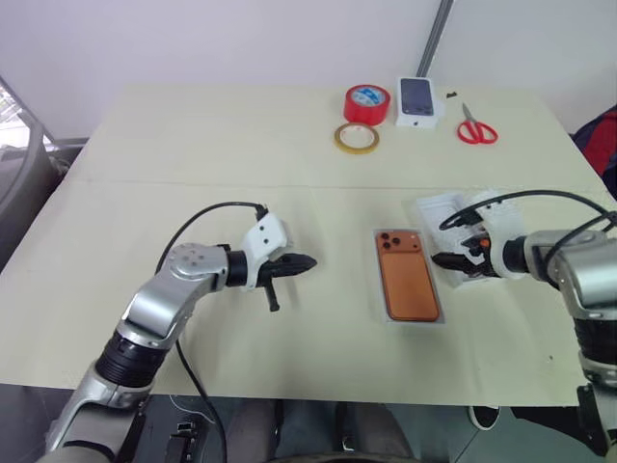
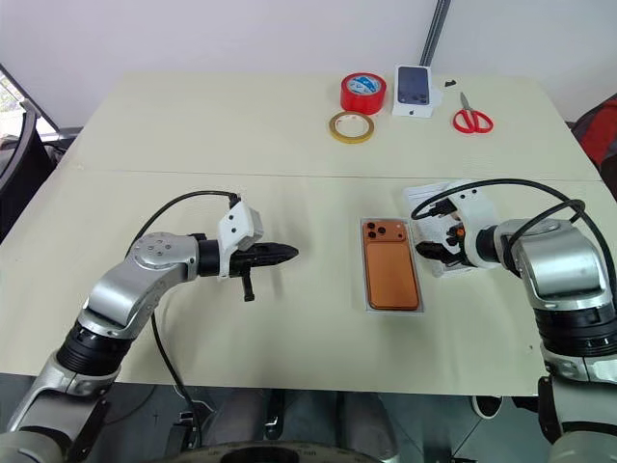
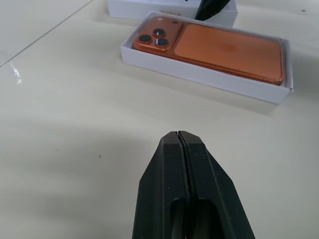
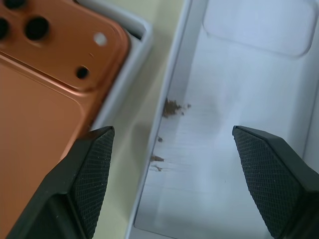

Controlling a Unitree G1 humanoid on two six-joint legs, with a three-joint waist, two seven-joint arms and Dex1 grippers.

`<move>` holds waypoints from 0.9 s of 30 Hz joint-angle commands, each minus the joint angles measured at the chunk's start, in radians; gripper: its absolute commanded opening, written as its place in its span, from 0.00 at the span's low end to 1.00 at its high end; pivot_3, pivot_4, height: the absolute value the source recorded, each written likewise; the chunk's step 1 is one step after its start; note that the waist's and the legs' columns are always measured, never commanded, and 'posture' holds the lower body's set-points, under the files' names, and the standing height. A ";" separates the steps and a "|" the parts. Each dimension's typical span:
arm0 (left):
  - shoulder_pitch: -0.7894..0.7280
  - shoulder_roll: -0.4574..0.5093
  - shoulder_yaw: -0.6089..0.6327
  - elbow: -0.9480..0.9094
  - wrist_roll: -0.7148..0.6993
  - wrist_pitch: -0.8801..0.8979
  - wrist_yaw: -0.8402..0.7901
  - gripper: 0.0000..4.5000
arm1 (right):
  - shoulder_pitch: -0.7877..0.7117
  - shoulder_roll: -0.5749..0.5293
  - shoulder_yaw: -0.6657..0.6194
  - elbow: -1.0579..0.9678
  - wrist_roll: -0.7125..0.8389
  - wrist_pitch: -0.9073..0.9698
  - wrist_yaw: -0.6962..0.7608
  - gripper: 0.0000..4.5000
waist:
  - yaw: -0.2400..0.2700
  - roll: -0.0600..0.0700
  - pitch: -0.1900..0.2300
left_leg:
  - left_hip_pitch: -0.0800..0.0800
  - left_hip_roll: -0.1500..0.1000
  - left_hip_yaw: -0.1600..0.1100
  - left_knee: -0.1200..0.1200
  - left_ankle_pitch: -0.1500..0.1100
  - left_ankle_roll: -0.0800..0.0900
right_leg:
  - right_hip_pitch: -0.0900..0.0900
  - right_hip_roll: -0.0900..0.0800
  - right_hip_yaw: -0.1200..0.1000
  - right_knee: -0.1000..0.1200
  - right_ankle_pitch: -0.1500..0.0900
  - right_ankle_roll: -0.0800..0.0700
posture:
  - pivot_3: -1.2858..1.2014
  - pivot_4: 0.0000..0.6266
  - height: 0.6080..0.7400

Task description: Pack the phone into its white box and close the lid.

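The orange phone (image 1: 409, 275) lies camera side up inside the shallow white box (image 3: 199, 75), right of the table's middle. Just right of it, the white lid (image 1: 436, 208) rests on the table with its hollow side up. My right gripper (image 4: 172, 139) hangs open over the lid's wall nearest the phone, one finger (image 4: 87, 169) over the phone's side and the other over the lid's inner floor (image 4: 224, 149). It grips nothing. My left gripper (image 1: 301, 261) is shut and empty, low over bare table left of the phone and pointing toward it.
At the far side of the table stand a red tape roll (image 1: 367, 103), a yellow tape ring (image 1: 356, 137), a small white box with a phone picture (image 1: 418, 100) and red scissors (image 1: 476, 128). The table's front edge (image 1: 318, 395) runs close below both arms.
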State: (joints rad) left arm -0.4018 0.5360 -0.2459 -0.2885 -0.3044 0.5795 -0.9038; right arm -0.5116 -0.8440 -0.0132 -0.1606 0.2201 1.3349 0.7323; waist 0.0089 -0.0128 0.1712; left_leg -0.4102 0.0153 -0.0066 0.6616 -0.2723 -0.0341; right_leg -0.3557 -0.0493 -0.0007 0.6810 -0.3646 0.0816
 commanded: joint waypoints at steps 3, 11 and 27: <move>0.017 -0.014 0.002 -0.076 -0.023 -0.017 0.001 0.00 | -0.065 0.003 0.026 0.067 0.008 -0.037 -0.022 0.88 | -0.002 0.000 0.000 | 0.000 0.000 0.000 0.000 0.000 0.000 | 0.000 0.000 0.000 0.000 0.000 0.000 | 0.52 0.24 1.00; 0.046 0.005 -0.001 -0.091 -0.017 -0.068 -0.029 0.00 | -0.141 0.017 0.070 0.151 0.016 -0.012 -0.044 0.28 | -0.005 0.000 0.000 | 0.000 0.001 0.000 0.000 0.000 0.000 | -0.001 0.001 0.000 0.001 0.000 0.000 | 0.52 0.24 1.00; 0.047 0.014 0.118 0.081 0.016 -0.126 0.064 0.00 | -0.272 0.109 -0.331 -0.030 0.661 0.280 -0.127 0.01 | -0.008 0.003 0.002 | 0.000 0.001 0.000 -0.001 0.000 0.001 | -0.001 0.001 0.000 0.001 0.000 0.000 | 0.52 0.24 1.00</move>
State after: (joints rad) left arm -0.3340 0.5469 -0.1578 -0.2132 -0.2918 0.4833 -0.8440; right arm -0.7681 -0.7445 -0.2993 -0.1754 0.7008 1.6073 0.6579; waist 0.0007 -0.0096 0.1732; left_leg -0.4103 0.0166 -0.0064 0.6608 -0.2728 -0.0334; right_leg -0.3566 -0.0485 -0.0005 0.6818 -0.3646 0.0816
